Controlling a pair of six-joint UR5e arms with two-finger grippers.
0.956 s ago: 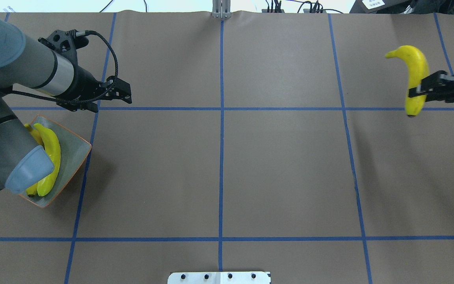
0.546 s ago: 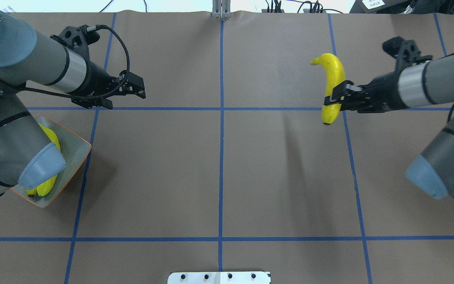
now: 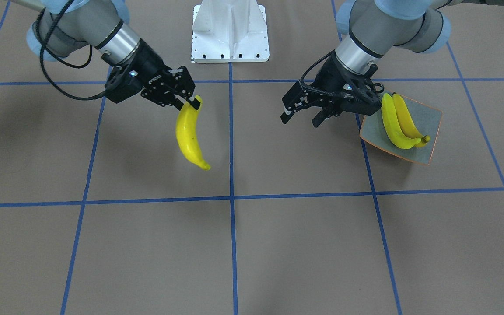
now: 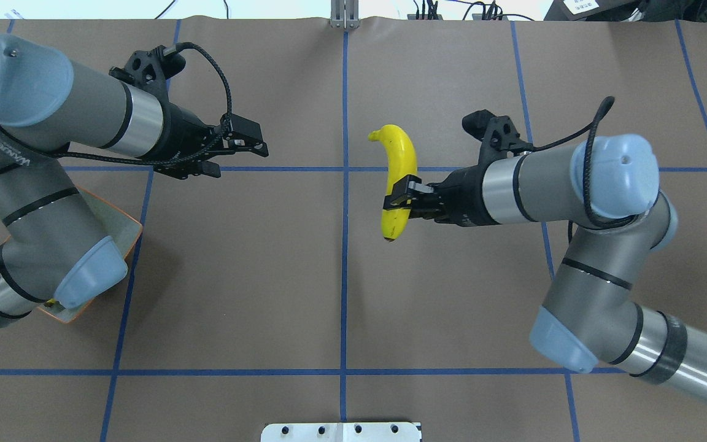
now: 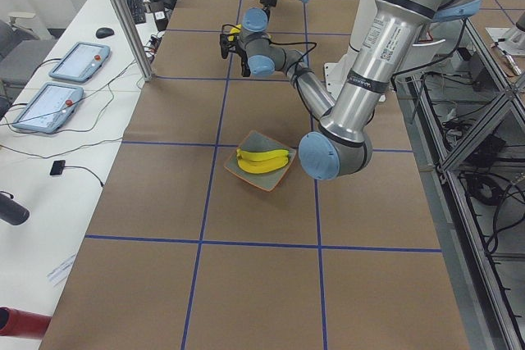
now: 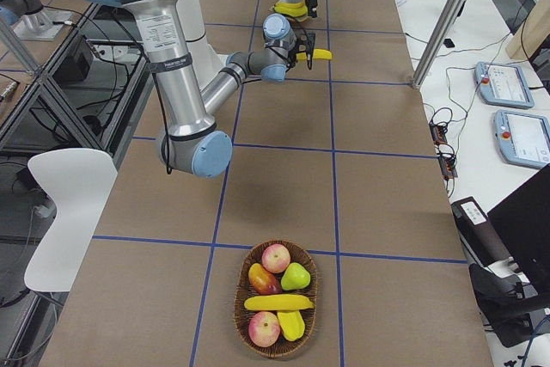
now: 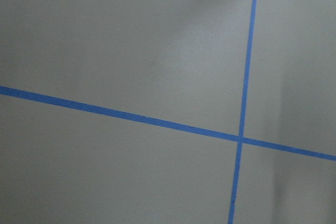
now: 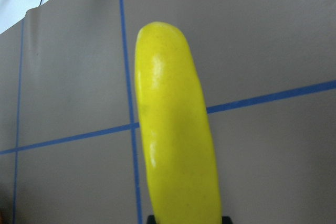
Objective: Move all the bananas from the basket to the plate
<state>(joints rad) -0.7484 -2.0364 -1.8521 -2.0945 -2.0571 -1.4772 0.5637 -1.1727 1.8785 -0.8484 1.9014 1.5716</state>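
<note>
My right gripper point(image 4: 397, 200) is shut near one end of a yellow banana point(image 4: 397, 178) and holds it above the table near the centre line. It shows in the front view point(image 3: 189, 135) under that gripper point(image 3: 190, 103), and fills the right wrist view point(image 8: 173, 129). My left gripper point(image 4: 243, 161) is open and empty, left of centre, apart from the banana; it also shows in the front view point(image 3: 299, 121). The grey-blue plate point(image 3: 427, 116) holds two bananas point(image 3: 398, 120); in the overhead view the plate point(image 4: 121, 221) is mostly hidden by my left arm.
A wicker basket point(image 6: 240, 298) at the table's right end holds one banana point(image 6: 278, 302) with apples and a pear. The white robot base point(image 3: 230, 30) stands at the table's near edge. The left wrist view shows only brown table with blue tape lines.
My right arm has carried the banana leftward from the table's right side to near the centre line. My left gripper has moved right toward the centre, still open.
</note>
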